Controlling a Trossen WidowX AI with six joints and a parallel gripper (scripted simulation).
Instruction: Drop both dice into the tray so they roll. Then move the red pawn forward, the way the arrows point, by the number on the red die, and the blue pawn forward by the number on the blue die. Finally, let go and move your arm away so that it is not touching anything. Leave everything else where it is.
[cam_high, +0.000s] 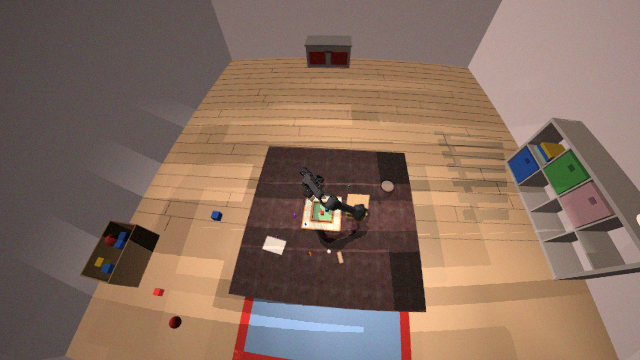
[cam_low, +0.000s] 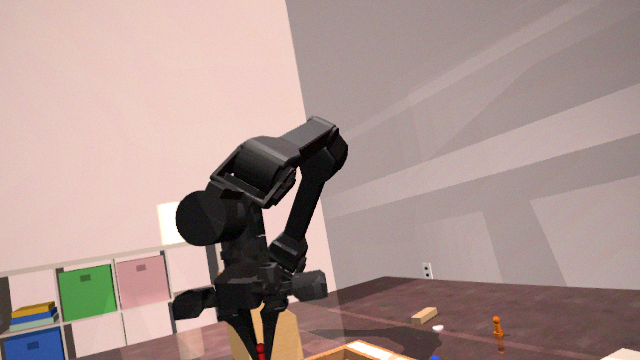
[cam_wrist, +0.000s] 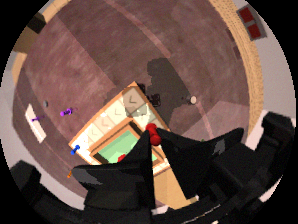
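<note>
My gripper (cam_low: 260, 350) (cam_wrist: 152, 132) is shut on the red pawn (cam_low: 260, 351) (cam_wrist: 153, 136), which stands out between the fingertips. Whether the pawn touches the board is hidden. The white arrow board (cam_high: 320, 228) (cam_wrist: 118, 111) surrounds the green tray (cam_wrist: 117, 144). The red die (cam_high: 322, 212) (cam_wrist: 121, 158) and the blue die (cam_high: 327, 209) lie in the tray; their numbers are too small to read. The blue die is hidden in the wrist view. The blue pawn (cam_high: 306, 224) (cam_wrist: 75, 149) stands at a corner of the board.
A tan panel (cam_high: 358, 201) (cam_wrist: 172, 190) is beside the board. A purple pawn (cam_wrist: 66, 112), a white card (cam_high: 274, 245) (cam_wrist: 34, 125), an orange pawn (cam_high: 310, 254) (cam_low: 498, 327), a wooden block (cam_high: 340, 257) (cam_low: 424, 315) and a pale disc (cam_high: 387, 186) are around it.
</note>
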